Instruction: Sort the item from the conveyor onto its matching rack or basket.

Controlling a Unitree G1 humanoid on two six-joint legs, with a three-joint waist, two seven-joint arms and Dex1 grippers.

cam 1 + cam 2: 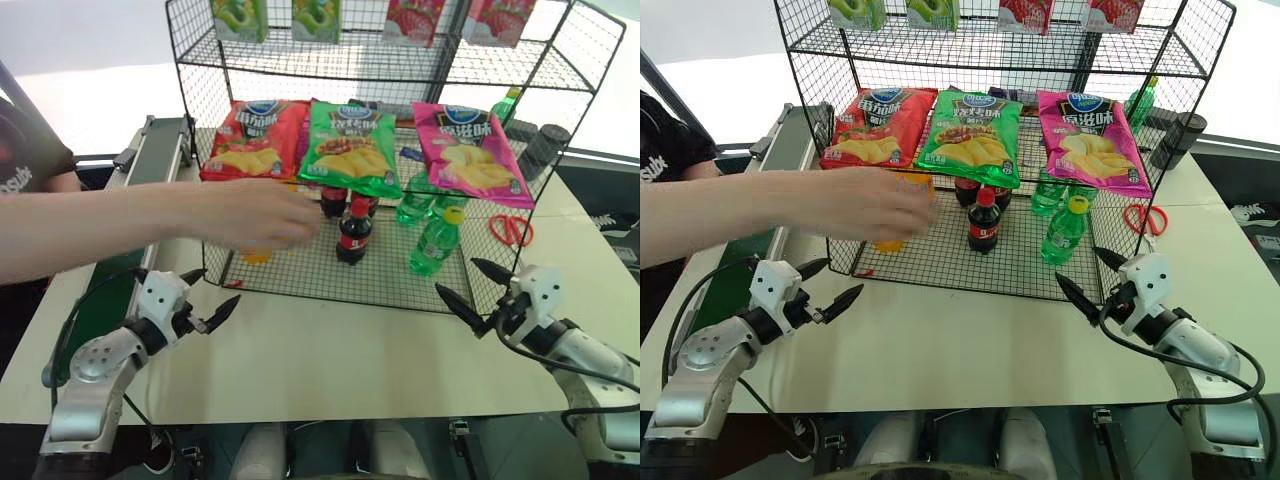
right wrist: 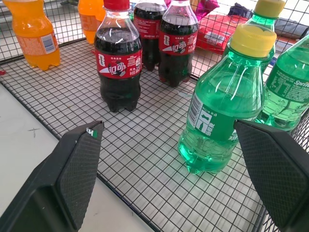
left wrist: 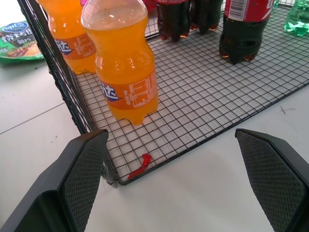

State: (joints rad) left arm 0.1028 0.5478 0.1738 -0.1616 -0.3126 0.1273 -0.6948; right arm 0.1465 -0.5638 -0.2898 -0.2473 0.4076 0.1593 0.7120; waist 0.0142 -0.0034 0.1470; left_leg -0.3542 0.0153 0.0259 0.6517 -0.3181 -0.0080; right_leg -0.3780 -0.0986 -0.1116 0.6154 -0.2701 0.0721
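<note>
Left eye view: the green bottle with the yellow cap stands upright on the bottom tier of the black wire rack, near the front right, with more green bottles just behind it and a cola bottle to its left. A person's hand reaches into the tier from the left, over an orange bottle. The conveyor runs along the table's left edge, and no bottle can be seen on what shows of its belt. Left gripper and right gripper both hover over the white table in front of the rack, fingers spread wide, holding nothing. Right eye view: same layout; chip bags hang over the middle tier, so headroom above the bottles is low. Left wrist view: the near orange bottle stands close to the rack's corner post; the front wire edge lies between the fingers and the bottles. Right wrist view: the green bottle looks full, so likely fairly heavy for its size, with stiff walls but smooth and probably slippery plastic. Best hold is judged to be across the labelled waist, below the shoulder. Room is tight: neighbours just behind and to its right, side mesh close by, clear floor toward the cola.
</note>
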